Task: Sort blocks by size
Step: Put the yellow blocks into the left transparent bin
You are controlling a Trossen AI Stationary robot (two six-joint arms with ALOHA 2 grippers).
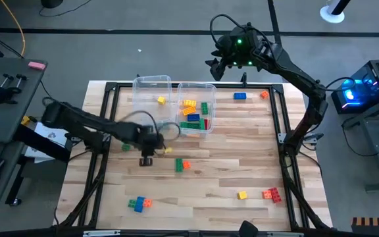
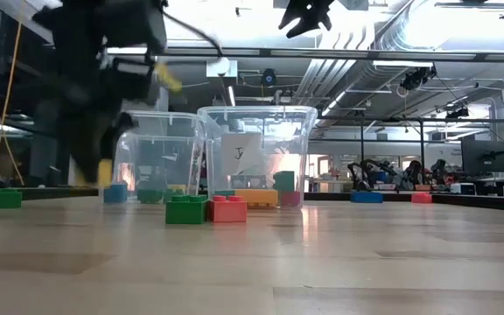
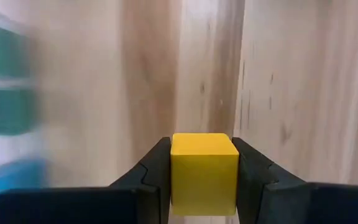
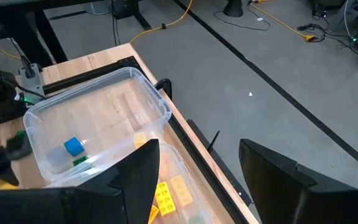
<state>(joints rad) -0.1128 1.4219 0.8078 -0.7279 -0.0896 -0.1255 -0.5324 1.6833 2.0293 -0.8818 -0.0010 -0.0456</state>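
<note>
The yellow block [image 3: 204, 171], a short cube, is sitting squarely between the left gripper [image 3: 204, 180] fingers, which are pressing on its two opposite sides, so the pincer is pinching it. From above, that gripper [image 1: 147, 157] is hanging over the near-left part of the wooden table [image 1: 242, 158], and the two clear bins [image 1: 152, 89] are lying further back, toward the far edge, the left-hand one nearest; any carry would have to go that way. The left arm is plainly the closer one. The right gripper [image 4: 197, 180] is waiting high beyond the far edge of the table, fingers spread and holding nothing. The left wrist view is showing the grip on the cube, which the overhead view is blurring; the overhead view is giving the cube's place relative to the bins and the loose green and orange blocks [image 1: 181, 164] just beside it.
</note>
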